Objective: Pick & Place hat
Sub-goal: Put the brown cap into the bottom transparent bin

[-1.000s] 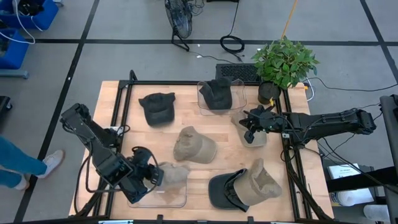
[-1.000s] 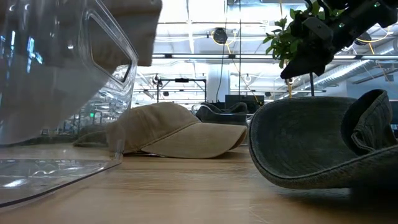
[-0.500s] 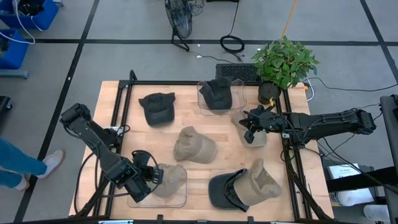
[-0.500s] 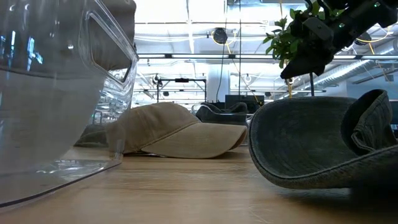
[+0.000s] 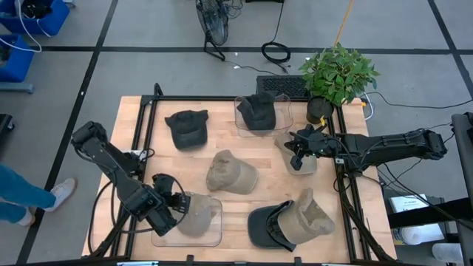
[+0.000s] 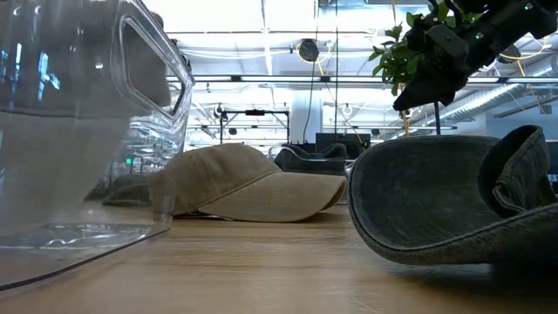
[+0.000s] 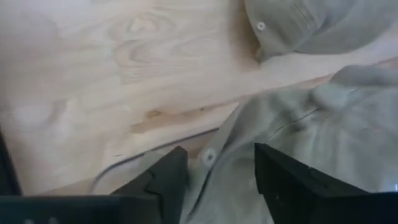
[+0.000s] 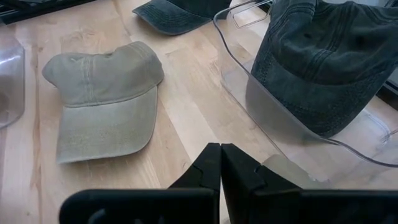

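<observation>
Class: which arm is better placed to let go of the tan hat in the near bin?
Left: the left gripper sits at the bin with its fingers around that hat; the right gripper is across the table.

A tan cap [image 5: 198, 214] lies crumpled inside the clear bin [image 5: 215, 236] at the lower left of the high view, its fabric folded, filling most of the bin's floor.
</observation>
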`<state>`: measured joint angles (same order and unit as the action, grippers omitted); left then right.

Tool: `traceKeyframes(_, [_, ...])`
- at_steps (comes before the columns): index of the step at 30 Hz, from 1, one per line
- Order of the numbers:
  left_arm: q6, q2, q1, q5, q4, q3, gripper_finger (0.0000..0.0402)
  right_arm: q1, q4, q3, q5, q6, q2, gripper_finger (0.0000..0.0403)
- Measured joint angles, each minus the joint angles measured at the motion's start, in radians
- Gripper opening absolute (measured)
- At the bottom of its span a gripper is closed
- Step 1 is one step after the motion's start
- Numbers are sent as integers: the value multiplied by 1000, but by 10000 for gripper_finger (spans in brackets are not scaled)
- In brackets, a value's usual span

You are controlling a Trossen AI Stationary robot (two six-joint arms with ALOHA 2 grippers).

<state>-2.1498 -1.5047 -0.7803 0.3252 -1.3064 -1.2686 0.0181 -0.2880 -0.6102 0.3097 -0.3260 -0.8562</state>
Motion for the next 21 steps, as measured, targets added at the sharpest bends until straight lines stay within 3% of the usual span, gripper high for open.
traceKeyframes(9, [4,81,2,74,-22,0,235,0,3,0,1,25,0,0])
traceKeyframes(16, [0,110,34,95,-112,0,233,0,38,0,2,42,0,0])
traceKeyframes(21, [99,128,93,151,-116,0,223,0,37,0,2,43,0,0])
